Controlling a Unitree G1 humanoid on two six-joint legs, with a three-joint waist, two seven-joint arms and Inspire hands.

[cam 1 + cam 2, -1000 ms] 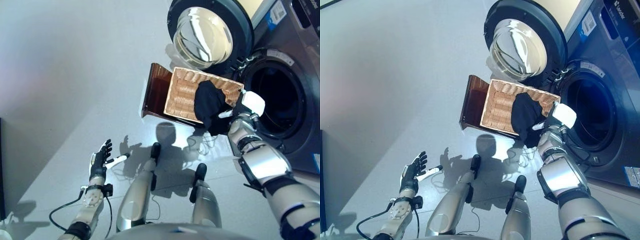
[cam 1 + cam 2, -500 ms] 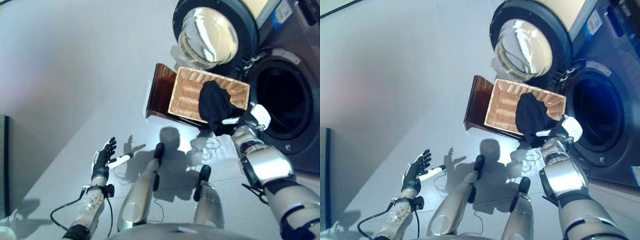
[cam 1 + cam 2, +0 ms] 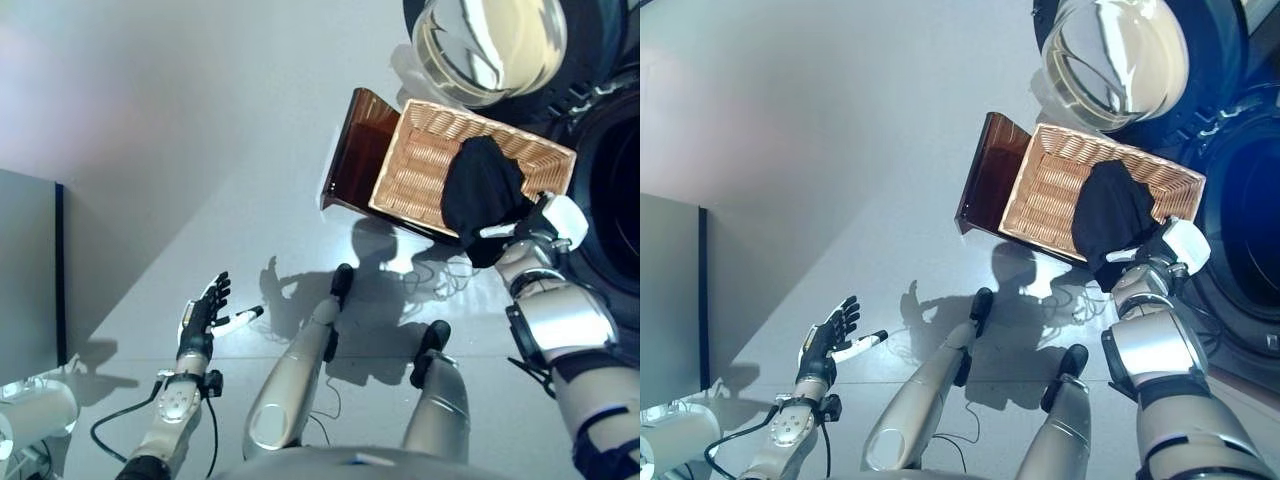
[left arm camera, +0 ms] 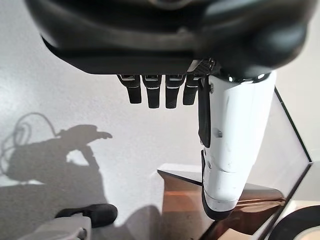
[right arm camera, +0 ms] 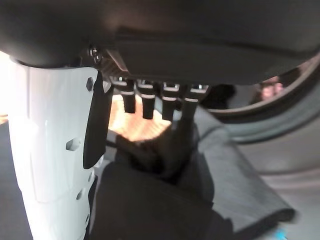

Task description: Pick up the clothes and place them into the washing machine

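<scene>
A black garment (image 3: 480,190) hangs over the near right rim of a wicker basket (image 3: 425,165). My right hand (image 3: 545,222) sits against the cloth's lower right edge, between the basket and the washing machine drum opening (image 3: 1252,215). In the right wrist view the fingers (image 5: 150,102) reach out straight over the dark cloth (image 5: 150,210), and the white-covered thumb (image 5: 55,135) lies alongside; nothing is pinched. My left hand (image 3: 200,320) hovers open over the floor at the lower left, holding nothing.
The basket rests on a brown stand (image 3: 352,150). The washer's round glass door (image 3: 490,45) stands swung open behind the basket. A grey cabinet (image 3: 25,270) fills the left edge, with a white object (image 3: 35,415) below it.
The whole picture has shifted, so the camera moved. My right hand has slid from the basket's right corner down along the black garment's edge. The left hand is unchanged.
</scene>
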